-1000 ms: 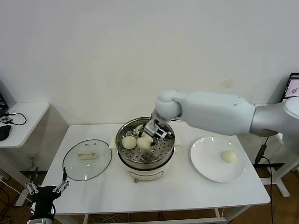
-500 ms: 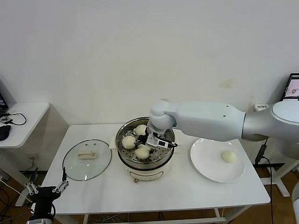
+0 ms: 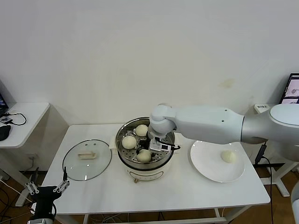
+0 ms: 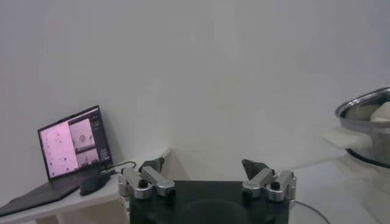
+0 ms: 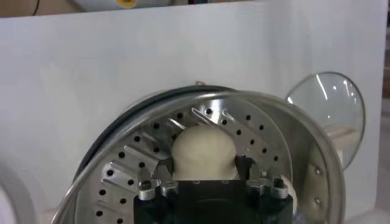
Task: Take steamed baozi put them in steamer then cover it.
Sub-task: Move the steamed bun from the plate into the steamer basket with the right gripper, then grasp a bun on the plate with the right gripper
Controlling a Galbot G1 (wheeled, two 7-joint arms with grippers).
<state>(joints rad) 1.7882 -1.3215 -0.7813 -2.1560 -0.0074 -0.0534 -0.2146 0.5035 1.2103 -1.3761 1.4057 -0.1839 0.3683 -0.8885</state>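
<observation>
The steamer point(image 3: 122, 151) stands mid-table with three baozi on its perforated tray: one at the back point(image 3: 141, 130), one on the left point(image 3: 129, 142), one at the front point(image 3: 143, 157). My right gripper point(image 3: 148, 149) reaches down into the pot and is opening around the front baozi point(image 5: 204, 149), which rests low on the tray point(image 5: 122, 176). A fourth baozi point(image 3: 228, 156) lies on the white plate point(image 3: 210, 170). The cover point(image 3: 87, 159) lies flat on the table left of the steamer and shows in the right wrist view point(image 5: 326, 109). My left gripper point(image 3: 46, 189) is open and empty, parked at the front left.
A side table point(image 3: 23, 116) with cables stands at the far left. The left wrist view shows my open left gripper point(image 4: 200, 165), a laptop point(image 4: 70, 143) and the steamer's rim point(image 4: 365, 106). A monitor point(image 3: 293, 88) is at the right edge.
My right gripper has come down into the steamer with the baozi, moving it toward the front of the tray and lower. The left arm has not moved.
</observation>
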